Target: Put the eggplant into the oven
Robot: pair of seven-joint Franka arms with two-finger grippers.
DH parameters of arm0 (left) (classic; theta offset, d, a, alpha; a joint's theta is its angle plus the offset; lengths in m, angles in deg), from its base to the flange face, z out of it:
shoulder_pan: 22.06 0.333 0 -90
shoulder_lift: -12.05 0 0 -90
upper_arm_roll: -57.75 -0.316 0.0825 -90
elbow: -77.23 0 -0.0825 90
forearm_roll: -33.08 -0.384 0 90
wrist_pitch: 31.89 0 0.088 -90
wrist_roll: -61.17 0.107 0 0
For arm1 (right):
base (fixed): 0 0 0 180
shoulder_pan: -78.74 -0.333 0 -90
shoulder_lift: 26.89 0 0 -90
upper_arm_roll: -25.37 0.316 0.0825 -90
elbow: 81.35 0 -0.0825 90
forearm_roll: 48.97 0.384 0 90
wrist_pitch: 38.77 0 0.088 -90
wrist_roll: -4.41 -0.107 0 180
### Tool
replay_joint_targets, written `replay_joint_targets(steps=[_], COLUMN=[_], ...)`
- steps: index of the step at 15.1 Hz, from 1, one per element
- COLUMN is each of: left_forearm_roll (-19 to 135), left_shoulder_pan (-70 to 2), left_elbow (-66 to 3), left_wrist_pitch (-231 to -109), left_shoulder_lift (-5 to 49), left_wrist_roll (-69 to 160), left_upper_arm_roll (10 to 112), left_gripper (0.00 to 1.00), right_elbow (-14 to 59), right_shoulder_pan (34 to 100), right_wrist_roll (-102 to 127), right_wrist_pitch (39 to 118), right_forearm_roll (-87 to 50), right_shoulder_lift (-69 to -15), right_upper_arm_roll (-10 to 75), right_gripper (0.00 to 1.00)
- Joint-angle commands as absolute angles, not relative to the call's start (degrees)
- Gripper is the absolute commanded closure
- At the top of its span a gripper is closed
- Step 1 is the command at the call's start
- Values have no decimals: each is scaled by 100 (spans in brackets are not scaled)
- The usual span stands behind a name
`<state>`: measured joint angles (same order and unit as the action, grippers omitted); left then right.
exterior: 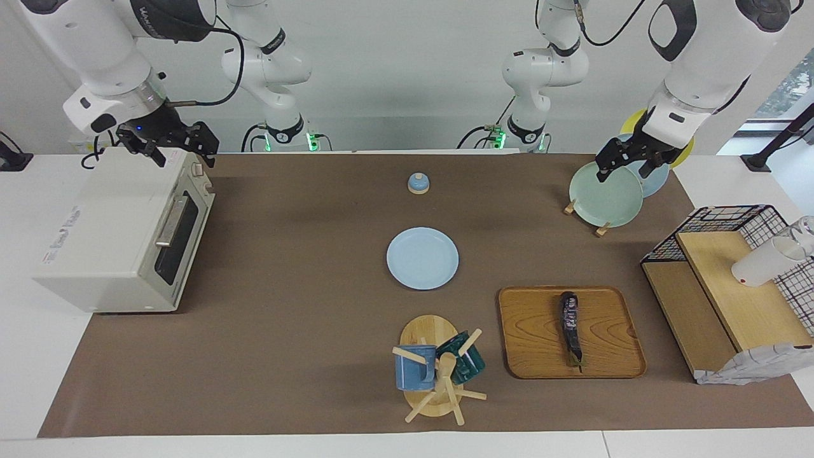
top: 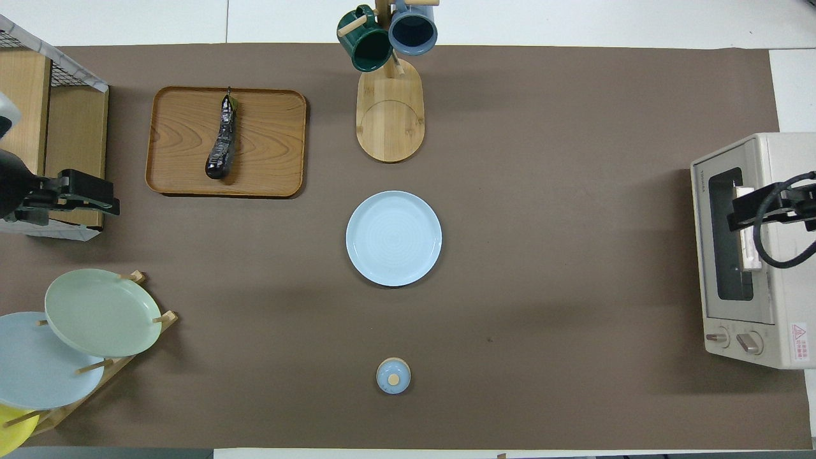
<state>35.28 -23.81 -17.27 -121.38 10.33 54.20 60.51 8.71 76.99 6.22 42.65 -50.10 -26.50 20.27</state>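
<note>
The eggplant, long, dark and glossy, lies on a wooden tray toward the left arm's end of the table. The cream oven stands at the right arm's end, its dark glass door shut. My right gripper hangs open and empty over the oven's top. Above the left arm's end of the table, my left gripper is also open and empty. Both are well away from the eggplant.
A light blue plate lies mid-table, with a small blue knobbed lid nearer the robots. A mug tree holds a blue and a green mug beside the tray. The plate rack and a wire-and-wood shelf stand at the left arm's end.
</note>
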Motion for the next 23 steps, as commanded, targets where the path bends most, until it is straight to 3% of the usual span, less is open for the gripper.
replay_joint_targets(steps=[1,8,13,14,15,16,23], left_forearm_roll=[3440,3448,3440,3448,3448,3448,3440], left_shoulder_pan=[-2347,-2329,-2355,-2364,-2373,-2390,-2671], left_elbow=[-1682,-1866,-1945,-1954,-1998,-2042,-2042], left_wrist_pitch=[-12206,-12698,-13980,-14156,-14296,-14428,-15430], left_shoulder_lift=[1055,985,1204,1266,1336,1441,2724], left_wrist_roll=[5485,5405,5432,5423,5423,5423,5423], left_upper_arm_roll=[6065,6065,6065,6065,6065,6065,6065], left_gripper=[0,0,0,0,0,0,0], right_elbow=[785,803,1022,1101,1137,1172,1584], right_shoulder_pan=[7742,7751,7769,7760,7760,7769,7777], right_wrist_roll=[678,643,940,994,994,1003,794], right_wrist_pitch=[4323,4341,4665,4744,4728,4728,4990], right_forearm_roll=[-5055,-5011,-5011,-5020,-5020,-5020,-5178], right_shoulder_lift=[-2707,-2689,-2619,-2584,-2558,-2540,-2391], right_upper_arm_roll=[2027,2027,2001,1992,1992,1992,1965], right_gripper=[0,0,0,24,66,100,100])
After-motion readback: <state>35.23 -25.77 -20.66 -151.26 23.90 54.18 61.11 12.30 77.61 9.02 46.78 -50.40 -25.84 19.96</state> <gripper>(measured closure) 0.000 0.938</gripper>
